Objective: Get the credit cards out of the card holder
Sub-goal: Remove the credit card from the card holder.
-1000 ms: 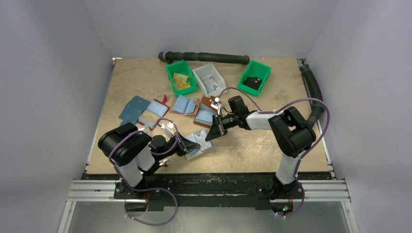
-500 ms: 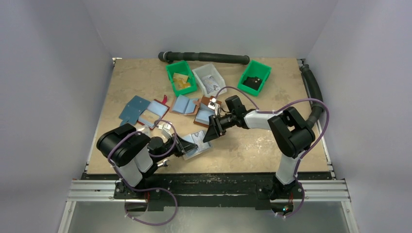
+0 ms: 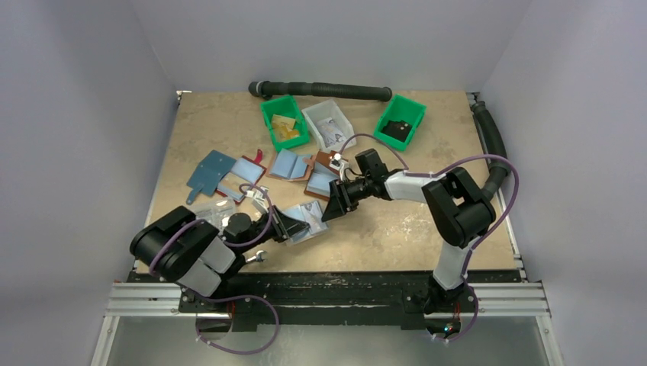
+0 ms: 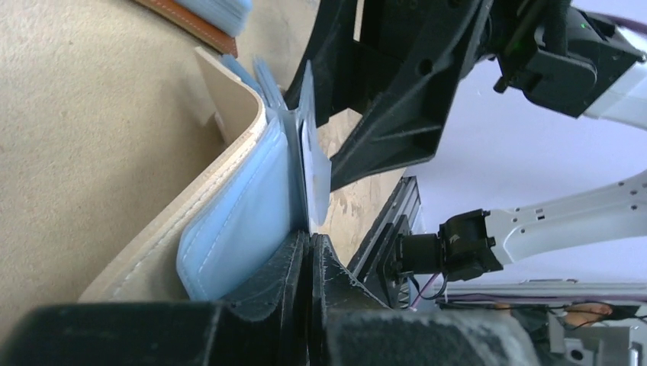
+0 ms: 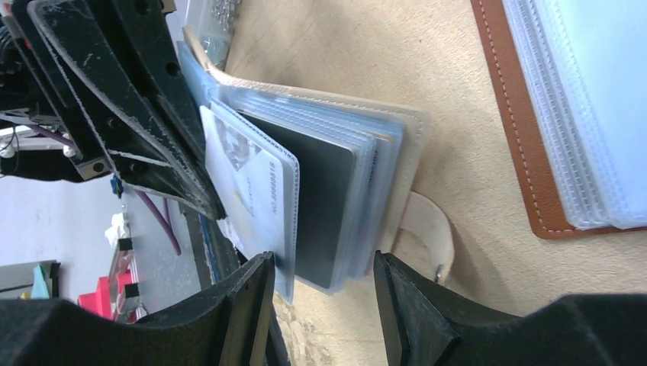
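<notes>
Tan table (image 3: 427,229). Left arm (image 3: 183,248) is folded low at the near-left, and right arm (image 3: 454,206) reaches in toward centre. Black hose (image 3: 328,90) lies along the far edge. At the far side sit two green bins (image 3: 266,114) with a clear bin (image 3: 314,114) between them. Brown wallets with blue lining (image 3: 294,164) are spread open left of centre.

The card holder (image 5: 397,175) is on the table near the front, left of centre, between the two grippers. It has a cream cover and a fanned stack of clear sleeves. One brown wallet lies just beside it, apart from it.

Left gripper (image 4: 309,248) is pinched tight on a thin sleeve edge of the card holder, with no gap between its fingers. Right gripper (image 5: 322,263) has its jaws apart, one on each side of the sleeve stack's edge. Can't tell whether its pads touch the stack.

Both credit cards are inside the sleeves. The light blue card (image 5: 252,183) is in the front sleeve, on the side toward the left gripper. The dark grey card (image 5: 324,206) is right behind it and partly covered by it. Print on the light card is too small to read.
</notes>
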Tool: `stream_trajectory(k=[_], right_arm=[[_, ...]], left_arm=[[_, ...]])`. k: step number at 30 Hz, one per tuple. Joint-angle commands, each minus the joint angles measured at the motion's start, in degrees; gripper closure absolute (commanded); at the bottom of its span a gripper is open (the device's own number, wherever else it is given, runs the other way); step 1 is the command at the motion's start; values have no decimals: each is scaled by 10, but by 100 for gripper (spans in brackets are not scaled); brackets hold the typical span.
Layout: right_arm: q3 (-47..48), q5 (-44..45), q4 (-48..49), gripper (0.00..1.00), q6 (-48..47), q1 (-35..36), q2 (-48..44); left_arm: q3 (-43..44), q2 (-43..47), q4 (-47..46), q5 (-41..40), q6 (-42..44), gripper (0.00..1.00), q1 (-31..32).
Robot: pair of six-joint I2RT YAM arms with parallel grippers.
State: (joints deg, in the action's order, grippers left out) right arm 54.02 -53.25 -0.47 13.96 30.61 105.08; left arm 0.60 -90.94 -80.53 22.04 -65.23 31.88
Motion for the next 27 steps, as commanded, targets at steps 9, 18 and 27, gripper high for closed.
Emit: stream_trajectory(k=[9, 18, 27], right_arm=[[17, -162, 21, 44, -47, -17, -9], [64, -198, -122, 33, -231, -57, -32], [67, -97, -255, 18, -459, -74, -77]], left_arm=[[35, 245, 306, 18, 137, 100, -4], [42, 256, 316, 41, 163, 100, -1], [90, 310, 408, 21, 289, 100, 61]])
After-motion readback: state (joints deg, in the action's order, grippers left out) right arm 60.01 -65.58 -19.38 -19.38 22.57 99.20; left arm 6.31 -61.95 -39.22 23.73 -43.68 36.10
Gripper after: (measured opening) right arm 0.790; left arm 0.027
